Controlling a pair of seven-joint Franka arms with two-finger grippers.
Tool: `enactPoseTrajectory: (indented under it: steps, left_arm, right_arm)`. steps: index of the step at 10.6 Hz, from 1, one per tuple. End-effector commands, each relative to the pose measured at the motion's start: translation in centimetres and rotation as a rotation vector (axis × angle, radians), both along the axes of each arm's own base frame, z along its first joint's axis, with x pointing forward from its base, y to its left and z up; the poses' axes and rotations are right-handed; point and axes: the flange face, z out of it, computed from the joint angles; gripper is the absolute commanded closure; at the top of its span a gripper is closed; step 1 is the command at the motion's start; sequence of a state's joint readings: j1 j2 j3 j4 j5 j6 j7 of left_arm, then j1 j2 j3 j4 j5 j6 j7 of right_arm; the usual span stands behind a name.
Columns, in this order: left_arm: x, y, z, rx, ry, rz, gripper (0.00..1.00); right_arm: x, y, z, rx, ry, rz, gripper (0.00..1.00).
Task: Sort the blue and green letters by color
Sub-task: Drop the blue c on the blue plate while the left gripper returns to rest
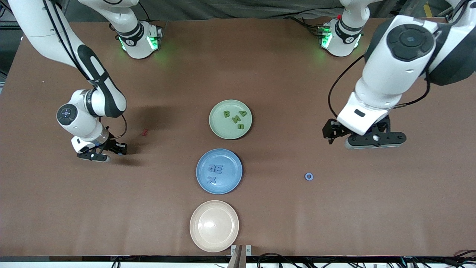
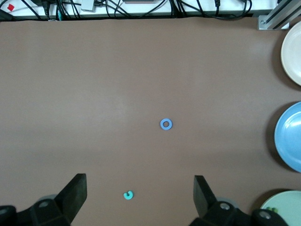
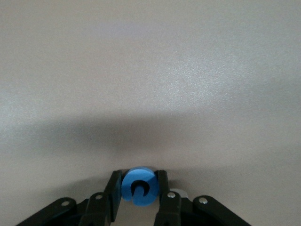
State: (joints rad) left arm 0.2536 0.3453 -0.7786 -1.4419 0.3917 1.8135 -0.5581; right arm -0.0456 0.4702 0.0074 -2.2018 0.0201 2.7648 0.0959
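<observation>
The right gripper (image 3: pixel 137 188) is down at the table toward the right arm's end, its two black fingers (image 3: pixel 114 193) pinched against the sides of a small blue letter G (image 3: pixel 138 186). The grip looks narrow: the piece is thin, flat and rounded, so on lifting it could pivot between the pads or squirt out (a curved edge gives hard pads little to bite on). If the jaws bear near the letter's open mouth, it may also flex and slip.

A tiny dark red letter (image 1: pixel 144 131) lies just beside this gripper on the brown table (image 1: pixel 74 208), which is matte and smooth.

At the table's middle stand three shallow round plates with raised rims. The green plate (image 1: pixel 215 128) holds green letters (image 1: pixel 235 118), among them a B. Nearer the front camera, the blue plate (image 1: pixel 202 182) holds blue letters (image 1: pixel 215 170), an a, an E and an x. Nearest of all is a cream plate (image 1: pixel 197 234), glossy and bare. A dropped G could easily land off its plate.

The left gripper (image 2: pixel 140 195) waits with jaws spread wide, holding nothing, over the table toward the left arm's end. A blue ring-shaped O (image 1: pixel 308 176) lies loose on the table near it, and the left wrist view shows a small teal curled piece (image 2: pixel 128 194) below its fingers.
</observation>
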Motion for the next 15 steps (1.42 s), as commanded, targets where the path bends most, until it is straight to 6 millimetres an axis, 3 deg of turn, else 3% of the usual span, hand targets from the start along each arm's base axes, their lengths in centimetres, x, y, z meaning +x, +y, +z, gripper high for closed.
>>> enactPoseTrajectory:
  steps: [1, 4, 5, 10, 12, 15]
  left_arm:
    - [-0.5, 4.4, 2.3, 0.007, 0.017, -0.102, 0.00]
    - [-0.8, 8.1, 3.8, -0.012, 0.053, -0.102, 0.00]
    - [-0.8, 9.9, 4.2, -0.016, 0.069, -0.125, 0.00]
    - [-2.5, 14.1, 6.5, -0.001, 0.112, -0.206, 0.00]
    - [-2.7, 16.9, 6.4, -0.070, 0.139, -0.267, 0.00]
    - [-4.8, 17.4, 7.2, -0.074, 0.145, -0.249, 0.00]
  right_arm:
    - [1.2, 0.9, 0.0, 0.002, -0.014, -0.001, 0.82]
    - [3.3, 4.9, 5.0, -0.011, 0.024, 0.040, 0.84]
    - [4.3, 7.5, 6.4, -0.007, -0.004, 0.063, 0.84]
    - [7.5, 23.6, 11.3, 0.107, -0.131, 0.066, 0.84]
    - [8.6, 30.1, 10.6, 0.167, -0.150, 0.095, 0.84]
    - [8.3, 36.6, 8.6, 0.184, -0.164, 0.145, 0.80]
